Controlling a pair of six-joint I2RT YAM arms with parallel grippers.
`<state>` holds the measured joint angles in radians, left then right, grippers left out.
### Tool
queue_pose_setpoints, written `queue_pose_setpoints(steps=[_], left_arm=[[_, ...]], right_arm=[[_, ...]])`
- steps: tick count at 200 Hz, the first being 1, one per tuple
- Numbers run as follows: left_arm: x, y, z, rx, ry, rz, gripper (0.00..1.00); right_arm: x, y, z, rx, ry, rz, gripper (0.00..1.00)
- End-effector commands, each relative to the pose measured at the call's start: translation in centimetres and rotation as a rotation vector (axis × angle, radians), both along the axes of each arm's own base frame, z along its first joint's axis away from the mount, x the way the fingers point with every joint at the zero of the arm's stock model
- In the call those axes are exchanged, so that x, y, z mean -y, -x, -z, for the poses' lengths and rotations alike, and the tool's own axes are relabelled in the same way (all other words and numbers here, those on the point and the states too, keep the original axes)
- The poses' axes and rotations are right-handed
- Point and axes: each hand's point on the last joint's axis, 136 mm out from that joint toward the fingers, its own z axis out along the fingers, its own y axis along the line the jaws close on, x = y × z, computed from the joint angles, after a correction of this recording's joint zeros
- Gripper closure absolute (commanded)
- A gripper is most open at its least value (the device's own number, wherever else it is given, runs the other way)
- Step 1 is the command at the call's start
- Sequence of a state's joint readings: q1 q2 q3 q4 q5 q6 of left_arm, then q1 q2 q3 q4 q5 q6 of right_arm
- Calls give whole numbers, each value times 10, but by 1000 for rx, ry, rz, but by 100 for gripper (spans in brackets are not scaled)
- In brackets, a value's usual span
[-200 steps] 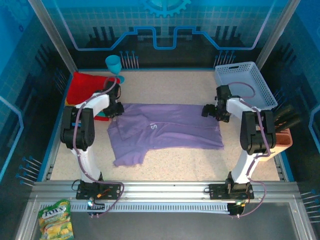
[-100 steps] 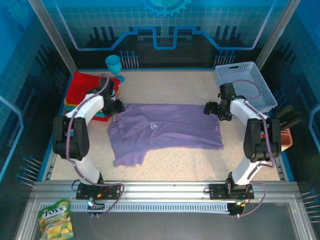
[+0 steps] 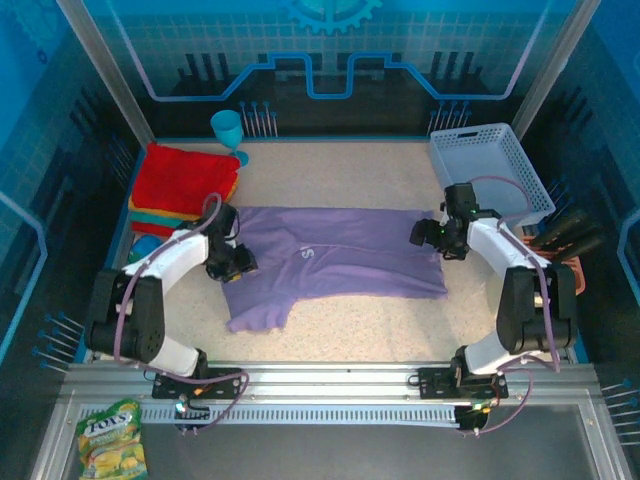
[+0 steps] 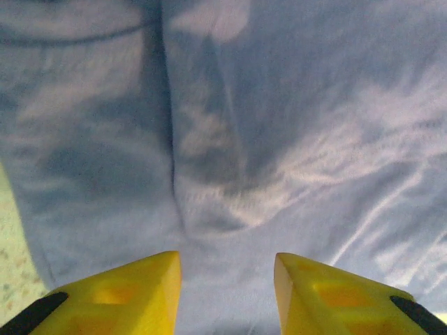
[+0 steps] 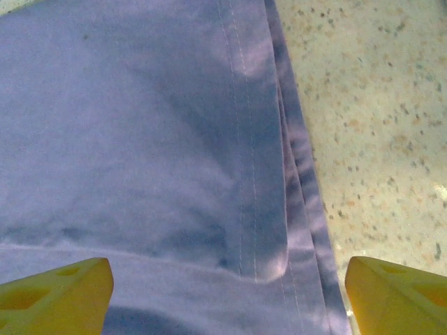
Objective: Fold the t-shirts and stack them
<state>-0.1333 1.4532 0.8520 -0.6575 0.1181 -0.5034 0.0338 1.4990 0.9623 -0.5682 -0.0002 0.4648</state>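
Sliding to lower left, L hand (image 3: 232,262) now part-open, empty over lavender cloth tee (image 3: 340,250); R hand (image 3: 428,234) wide at its right edge; regrasp for fold likely.

A speckled beige tabletop (image 3: 340,320) sits inside a blue-lit enclosure. The far wall (image 3: 200,50) is a translucent blue panel with a fine grid (a gear emblem (image 3: 330,12) at its top centre). Slanting aluminium posts (image 3: 105,70) flank it left and right, and a ribbed aluminium rail (image 3: 330,382) runs along the near edge.
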Motion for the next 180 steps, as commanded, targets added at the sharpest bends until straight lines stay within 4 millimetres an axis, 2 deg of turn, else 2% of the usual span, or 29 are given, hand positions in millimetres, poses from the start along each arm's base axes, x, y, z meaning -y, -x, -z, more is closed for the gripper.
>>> queue_pose_setpoints(steps=[1,14,24,41,53,67,89,127,144,180], left_arm=[[3,17,-21,18,32,-24,59],[-3,29,-33,30,11,-34,57],[-7,39,-39,32,2,-45,56],[-8,60,-39,-5,2,-69,55],[-6,65,-40,-5,-41,-67,46],[-1,71,-34,-41,-7,-125,45],[5,84,-14,-76,40,-186,46],[-10,116,-2,-103,-21,-255,52],[-10,121,-3,-98,-34,-274,54],[-11,129,12,-126,-67,-294,57]], right_arm=[[0,30,-2,-57,-20,72,18],[-2,40,-5,-55,-46,102,20],[-3,55,3,-78,-59,112,20],[1,71,9,-111,-38,145,21],[1,83,18,-140,-43,167,21],[-1,94,27,-166,-47,184,20],[2,108,36,-191,-27,201,17],[5,117,36,-174,-21,217,16],[6,121,38,-181,-18,225,17],[8,125,39,-174,-14,235,22]])
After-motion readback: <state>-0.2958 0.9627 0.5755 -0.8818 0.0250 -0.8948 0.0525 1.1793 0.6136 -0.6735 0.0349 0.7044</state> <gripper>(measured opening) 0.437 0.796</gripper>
